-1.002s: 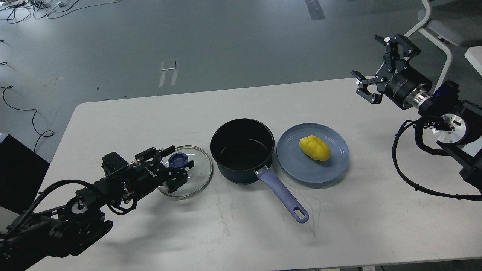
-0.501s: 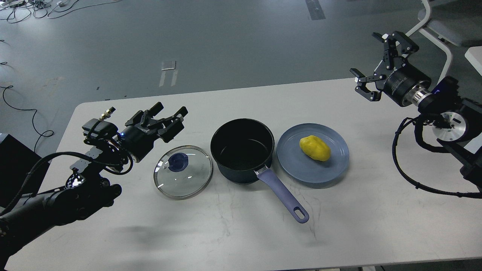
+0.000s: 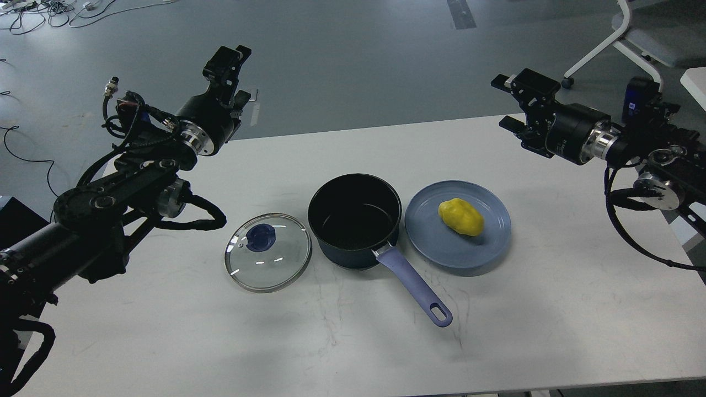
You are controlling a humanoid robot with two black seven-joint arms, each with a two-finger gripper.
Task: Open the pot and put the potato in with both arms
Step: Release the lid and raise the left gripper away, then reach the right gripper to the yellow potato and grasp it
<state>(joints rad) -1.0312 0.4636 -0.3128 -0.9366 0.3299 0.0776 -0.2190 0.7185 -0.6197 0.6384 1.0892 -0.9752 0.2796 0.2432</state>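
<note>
The dark pot (image 3: 354, 220) stands open at the table's middle, its purple handle (image 3: 415, 286) pointing toward me. Its glass lid (image 3: 268, 252) with a blue knob lies flat on the table just left of the pot. The yellow potato (image 3: 461, 216) lies on a blue plate (image 3: 441, 251) right of the pot. My left gripper (image 3: 230, 59) is raised high over the table's far left edge, empty, its fingers seen side-on and not told apart. My right gripper (image 3: 504, 102) is in the air above the table's far right, open and empty, pointing left.
The white table (image 3: 353, 342) ends just behind both grippers, with grey floor beyond. A white chair (image 3: 634, 33) stands at the far right. Cables lie on the floor at the far left.
My left gripper let go of the lid's knob, leaving the lid on the table, and rose up and away. My right gripper turned and shifted slightly left.
</note>
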